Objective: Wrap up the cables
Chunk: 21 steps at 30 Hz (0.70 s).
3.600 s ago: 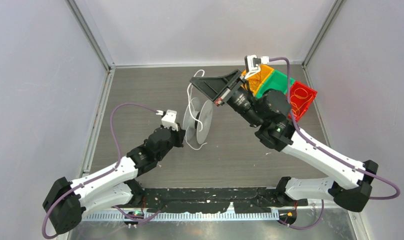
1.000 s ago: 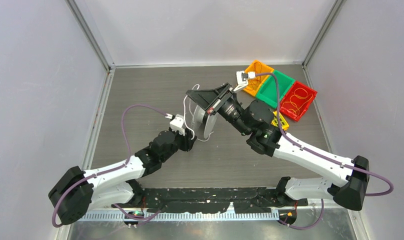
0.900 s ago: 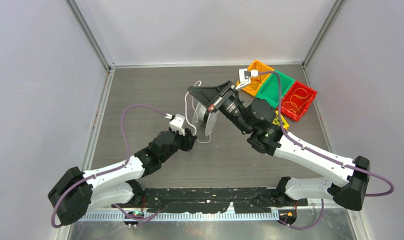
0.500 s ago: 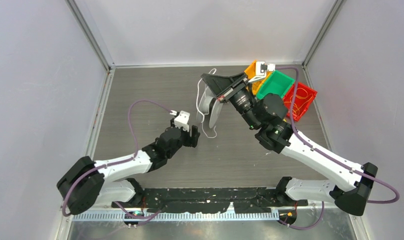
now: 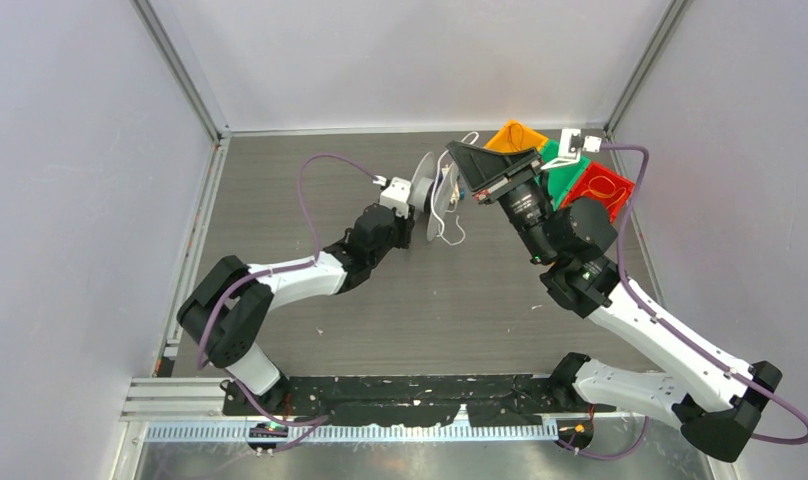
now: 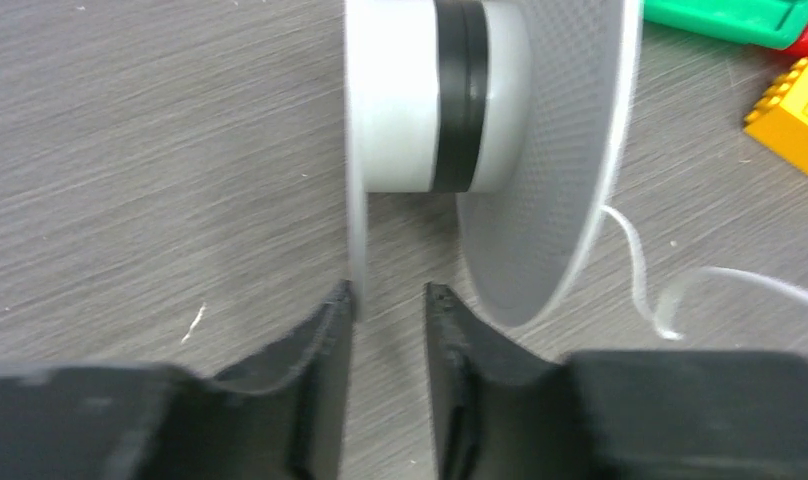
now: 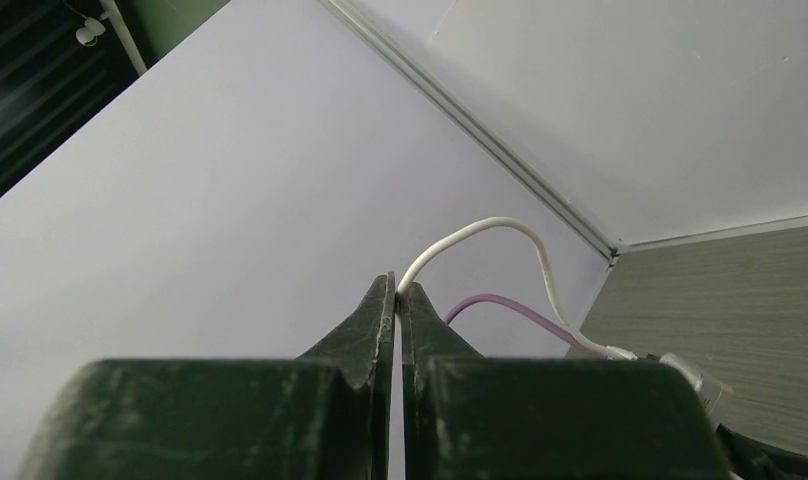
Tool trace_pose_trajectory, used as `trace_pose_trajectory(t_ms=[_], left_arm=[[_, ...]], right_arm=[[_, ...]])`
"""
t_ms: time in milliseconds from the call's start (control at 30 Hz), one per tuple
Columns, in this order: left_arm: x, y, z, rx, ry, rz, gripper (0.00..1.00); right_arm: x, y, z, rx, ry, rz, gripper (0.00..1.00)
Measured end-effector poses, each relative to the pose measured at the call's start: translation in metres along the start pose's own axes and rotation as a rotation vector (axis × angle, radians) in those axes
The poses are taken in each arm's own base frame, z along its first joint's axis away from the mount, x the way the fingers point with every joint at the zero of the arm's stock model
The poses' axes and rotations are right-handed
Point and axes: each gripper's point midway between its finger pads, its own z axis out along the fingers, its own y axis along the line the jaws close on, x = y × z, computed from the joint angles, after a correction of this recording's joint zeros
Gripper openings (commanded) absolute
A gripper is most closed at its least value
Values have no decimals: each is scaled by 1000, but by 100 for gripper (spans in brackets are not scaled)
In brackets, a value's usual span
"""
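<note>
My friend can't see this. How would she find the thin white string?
Find the grey table's far side, where a pale spool stands on edge. The white cable loops beside that spool and is pinched in the right gripper. It is nearly as thick as the robot's purple cords.

Top view: bright, even, diffuse overhead light; soft, faint shadows beside the arms on the tabletop (image 5: 280, 180); sharp from edge to edge; dull sheen on the metal strip (image 5: 430, 460) along the bottom. Left wrist view: bright but blurred close up; left fingers (image 6: 315, 400) dark and soft-edged at the bottom, spool (image 6: 400, 100) washed pale at upper centre. Right wrist view: right fingers (image 7: 370, 340) near-silhouetted, slightly soft, at the bottom; cable (image 7: 490, 222) crisp against flatly lit pale walls; unlit dark patch at upper left.
</note>
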Motion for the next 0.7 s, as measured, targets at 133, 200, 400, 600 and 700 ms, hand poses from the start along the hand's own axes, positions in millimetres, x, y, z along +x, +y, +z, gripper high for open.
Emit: trace_pose_trajectory(t_ms=[133, 200, 400, 600, 700], left_arm=[[8, 3, 5, 1, 20, 24, 11], [9, 3, 6, 5, 24, 31, 7], [5, 2, 10, 10, 18, 51, 0], [9, -3, 5, 43, 26, 32, 0], [13, -4, -13, 66, 34, 5, 0]], right_arm=[[-12, 1, -4, -5, -26, -27, 5], [-14, 1, -5, -6, -32, -36, 5], [-13, -2, -5, 0, -29, -46, 5], [-9, -2, -5, -5, -9, -39, 6], [1, 1, -5, -28, 36, -15, 5]])
